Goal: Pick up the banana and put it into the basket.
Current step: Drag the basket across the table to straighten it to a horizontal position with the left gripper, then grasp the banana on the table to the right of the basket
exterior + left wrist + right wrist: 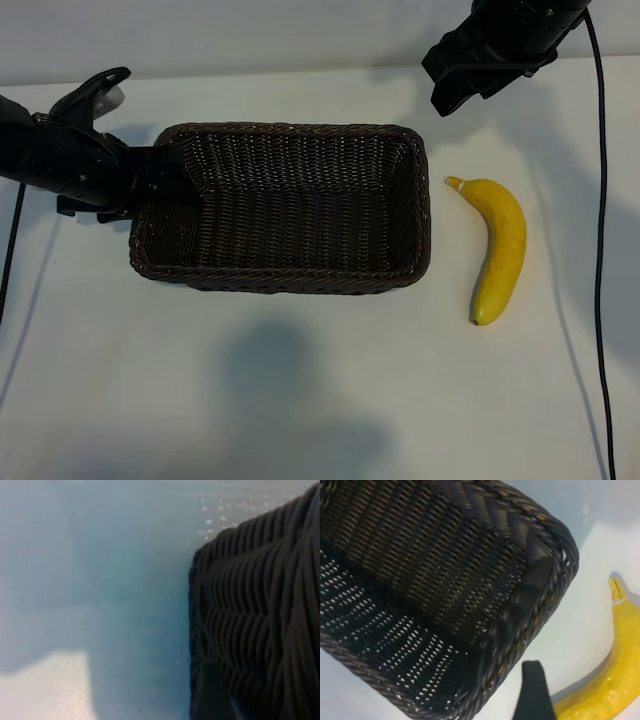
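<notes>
Basket (285, 205) sat empty, banana (497, 247) unpicked just beside it. Left gripper (150, 180) at its end: grip unclear. Right gripper (470, 70) hovered, unclenched.

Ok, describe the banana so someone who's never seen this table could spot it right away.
Find the big dark brown wicker basket in the middle of the white table. On the bare tabletop just beyond its right-hand short side, not touching it, lies the banana. It is the only bright yellow thing there: smooth, curved, with a pale stem tip pointing toward the far edge.
</notes>
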Motion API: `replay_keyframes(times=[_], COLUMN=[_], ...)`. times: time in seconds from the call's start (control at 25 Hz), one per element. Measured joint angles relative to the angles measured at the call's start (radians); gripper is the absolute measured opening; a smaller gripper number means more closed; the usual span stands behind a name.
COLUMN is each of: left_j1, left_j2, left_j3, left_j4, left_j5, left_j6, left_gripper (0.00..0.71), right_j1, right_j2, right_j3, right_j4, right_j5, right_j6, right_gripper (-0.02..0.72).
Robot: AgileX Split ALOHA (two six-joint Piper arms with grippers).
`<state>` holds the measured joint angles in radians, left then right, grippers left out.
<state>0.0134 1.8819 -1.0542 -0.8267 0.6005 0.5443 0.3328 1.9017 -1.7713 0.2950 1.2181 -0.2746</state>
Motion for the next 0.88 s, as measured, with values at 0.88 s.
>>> replay_keyframes(times=[0.88], left_j1=[0.008], left_j2=[-0.083], left_j3=[-0.001], left_j4=[0.176], left_j5=[0.110], left_j6=[-0.118], left_gripper=[0.547], right_j1=[0.001], right_j2=[0.000], right_j3=[0.000], right_j4=[-0.001], right_j5=[0.000], right_j6=[0.001], right_gripper=[0.524])
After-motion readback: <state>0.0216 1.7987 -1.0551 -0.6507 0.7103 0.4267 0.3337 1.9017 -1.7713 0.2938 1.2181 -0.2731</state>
